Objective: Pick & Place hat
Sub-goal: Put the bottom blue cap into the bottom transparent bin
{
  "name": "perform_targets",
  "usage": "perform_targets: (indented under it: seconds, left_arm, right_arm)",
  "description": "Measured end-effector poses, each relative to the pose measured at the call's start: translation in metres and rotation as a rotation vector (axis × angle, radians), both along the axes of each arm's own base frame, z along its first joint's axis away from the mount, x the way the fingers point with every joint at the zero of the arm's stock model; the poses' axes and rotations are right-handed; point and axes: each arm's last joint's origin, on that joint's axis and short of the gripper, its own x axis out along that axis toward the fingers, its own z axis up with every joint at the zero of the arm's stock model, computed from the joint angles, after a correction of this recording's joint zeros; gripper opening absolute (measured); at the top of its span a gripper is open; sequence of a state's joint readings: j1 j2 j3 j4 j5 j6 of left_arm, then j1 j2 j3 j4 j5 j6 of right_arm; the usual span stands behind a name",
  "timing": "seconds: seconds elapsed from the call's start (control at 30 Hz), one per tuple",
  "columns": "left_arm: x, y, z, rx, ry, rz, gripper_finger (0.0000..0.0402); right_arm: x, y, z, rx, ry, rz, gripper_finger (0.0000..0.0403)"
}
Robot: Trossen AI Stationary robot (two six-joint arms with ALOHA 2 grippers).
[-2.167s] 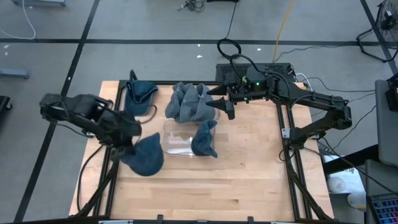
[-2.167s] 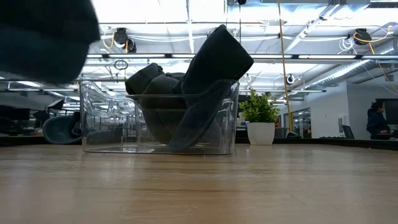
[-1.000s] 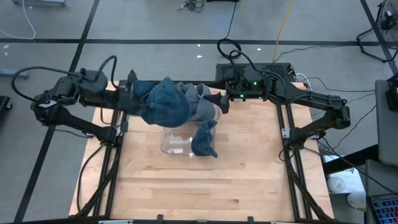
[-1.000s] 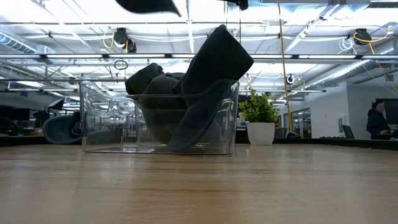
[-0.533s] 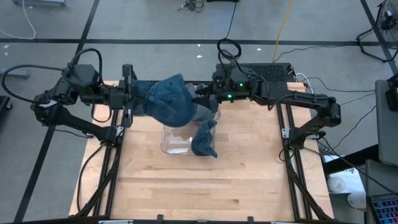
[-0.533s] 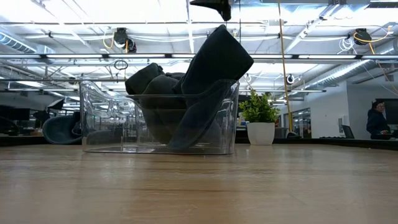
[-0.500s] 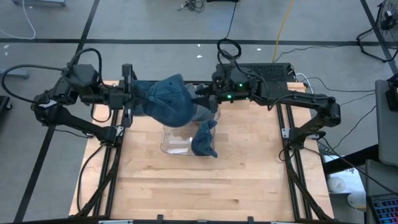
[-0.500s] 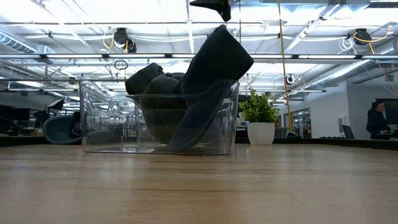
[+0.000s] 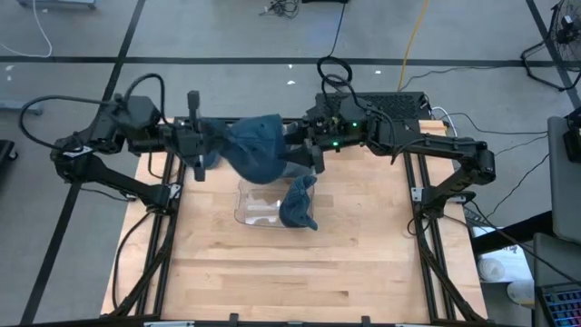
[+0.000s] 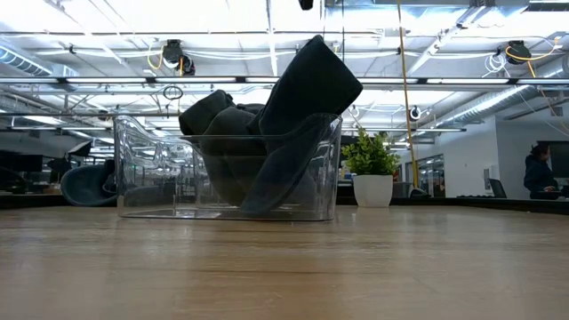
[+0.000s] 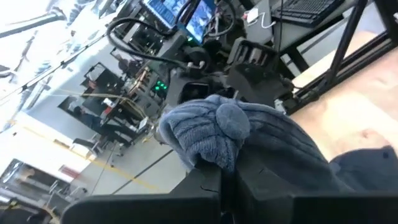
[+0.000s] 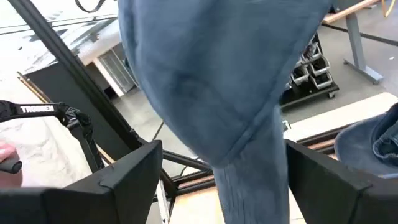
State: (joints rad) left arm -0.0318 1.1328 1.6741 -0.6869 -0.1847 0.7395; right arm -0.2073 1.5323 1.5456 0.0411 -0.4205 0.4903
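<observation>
The blue knit hat [image 9: 257, 148] hangs in the air above the far edge of the clear bin [image 9: 263, 202], pinched in the left end effector [image 9: 201, 145], while the right end effector [image 9: 307, 145], fingers spread wide, straddles the hat's other side over the worktop [image 9: 363, 245].

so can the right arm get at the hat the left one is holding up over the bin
Probably yes. The right gripper is open right beside the blue hat, which hangs between its fingers in the right wrist view. The left gripper holds the hat above the clear bin, nothing between.
</observation>
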Motion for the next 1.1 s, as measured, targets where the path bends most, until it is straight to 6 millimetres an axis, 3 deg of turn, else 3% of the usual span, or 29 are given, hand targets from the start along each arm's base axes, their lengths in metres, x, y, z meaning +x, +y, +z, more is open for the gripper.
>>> perform_targets:
  seconds: [0.23,0.6,0.7,0.83,1.03,1.1]
  left_arm:
    - [0.006,-0.001,-0.002,-0.008,0.009,-0.021,0.0003]
    - [0.005,0.008,0.001,0.002,-0.025,0.063,0.0003]
    - [0.005,0.008,0.003,0.001,-0.04,0.066,0.0003]
    - [0.005,0.008,0.004,-0.003,-0.05,0.065,0.0003]
    - [0.008,0.008,0.003,-0.029,-0.056,0.069,0.0003]
    - [0.009,0.008,0.004,-0.054,-0.064,0.072,0.0006]
  right_arm:
    - [0.0,0.0,-0.005,0.008,0.045,0.003,0.0306]
    - [0.002,0.021,-0.008,-0.024,0.071,0.066,0.0305]
    - [0.003,0.027,-0.008,-0.066,0.062,0.084,0.0289]
    - [0.004,0.034,-0.006,-0.128,0.03,0.103,0.0218]
    - [0.005,0.034,-0.007,-0.168,0.029,0.032,0.0027]
    - [0.005,0.034,-0.007,-0.149,0.035,0.023,0.0012]
